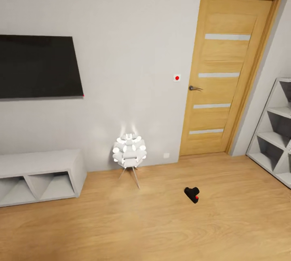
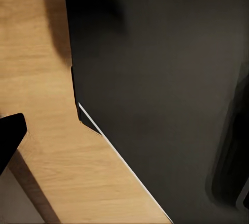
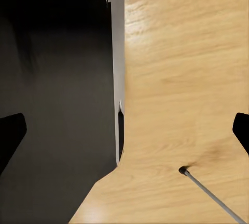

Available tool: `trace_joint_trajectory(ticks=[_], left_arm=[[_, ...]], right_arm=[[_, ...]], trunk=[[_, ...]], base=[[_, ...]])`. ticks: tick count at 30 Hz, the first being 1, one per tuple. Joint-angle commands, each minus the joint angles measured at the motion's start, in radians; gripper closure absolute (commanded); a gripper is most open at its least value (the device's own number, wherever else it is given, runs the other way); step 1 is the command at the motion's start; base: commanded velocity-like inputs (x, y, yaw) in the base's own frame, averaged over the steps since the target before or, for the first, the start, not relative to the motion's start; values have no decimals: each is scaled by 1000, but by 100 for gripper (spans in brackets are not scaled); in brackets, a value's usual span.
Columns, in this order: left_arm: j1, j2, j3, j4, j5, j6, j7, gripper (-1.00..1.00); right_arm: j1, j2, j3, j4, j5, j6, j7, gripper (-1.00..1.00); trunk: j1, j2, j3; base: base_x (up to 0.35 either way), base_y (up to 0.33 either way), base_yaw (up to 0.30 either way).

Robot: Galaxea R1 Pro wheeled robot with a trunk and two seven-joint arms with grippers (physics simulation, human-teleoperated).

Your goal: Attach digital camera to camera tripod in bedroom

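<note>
Lying on the wood floor, the camera rests alone in open space, its red button facing the robot, between the white floor lamp and the door but nearer than both. A thin grey rod with a dark foot stands on the floor beside the robot's dark body in the right wrist view; it may be a leg of the tripod, though this cannot be confirmed.

Left tool: one dark fingertip shows at the frame edge, so its state cannot be told. Right tool: a fingertip shows at each side of the frame with bare floor between them, so the fingers are spread and hold nothing.

Step in hand, as judged: approach and pick up the camera.

1. Drive the base forward and slightly right until the camera sits within arm reach, centred in the head view.
2. Stop short; do not roll over or nudge it.
3. Lower the trunk, as the camera lies at floor level.
4. Bring the spread tool down over the body, clear of the lens, and grip the flat sides.

The white shelf stands well clear at the right.
</note>
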Motion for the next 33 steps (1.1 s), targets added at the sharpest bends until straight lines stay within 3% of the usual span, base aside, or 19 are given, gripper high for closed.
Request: trace_joint_trajectory(ticks=[1,33], left_arm=[[1,0,-1,-2,1,1,0,-100],[1,0,0,-2,1,1,0,-100]], right_arm=[[-1,0,-1,1,0,-4,1,-100],[-1,0,-1,1,0,-4,1,-100]], trunk=[[1,0,-1],[1,0,-1]], base=[[341,80,-238],[323,181,-273]])
